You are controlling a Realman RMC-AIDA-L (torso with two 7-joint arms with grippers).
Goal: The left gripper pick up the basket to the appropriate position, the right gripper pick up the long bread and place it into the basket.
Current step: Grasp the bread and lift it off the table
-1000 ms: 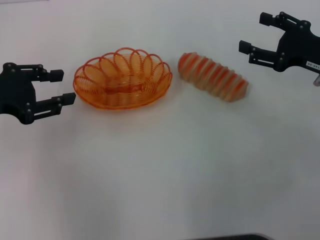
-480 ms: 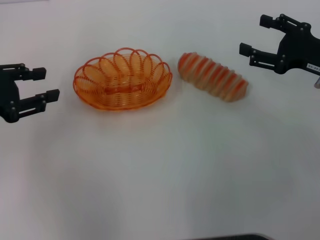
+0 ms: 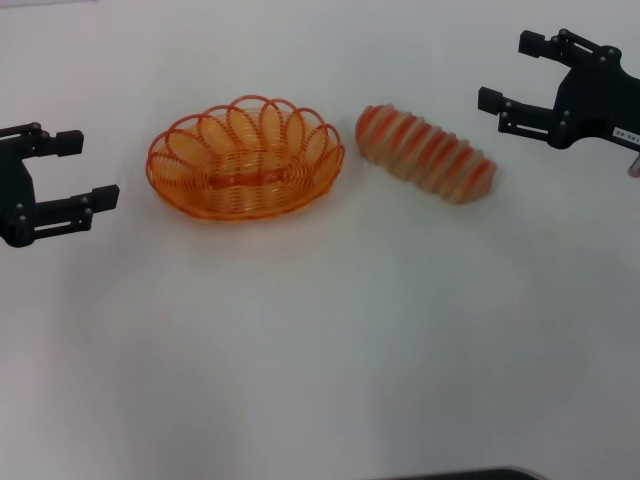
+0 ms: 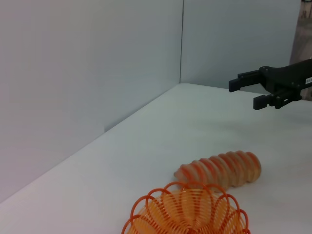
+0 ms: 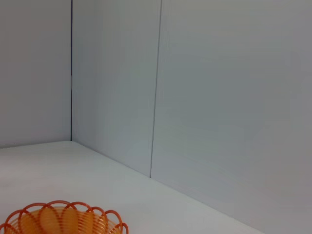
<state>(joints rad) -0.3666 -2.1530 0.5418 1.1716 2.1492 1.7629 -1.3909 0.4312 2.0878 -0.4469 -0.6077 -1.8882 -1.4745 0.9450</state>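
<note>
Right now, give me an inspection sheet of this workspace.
Surface: white table, bare in front.
Basket: upright, empty, not gripped.
Long bread: lies diagonally on the table to the basket's right, apart from it.
Clutter: nothing seen.
Left gripper: fingers open, left of the basket, apart from it.
Right gripper: fingers open, right of the bread and farther back, holding nothing.
Cables: nothing seen.
Surroundings: plain grey wall panels behind the table.

Orange wire basket [image 3: 245, 158] sat on white desk [image 3: 320, 340], striped tan loaf [image 3: 426, 153] just beside. Left tool [image 3: 78, 170] and right tool [image 3: 510, 72] gaped, apart from both.
</note>
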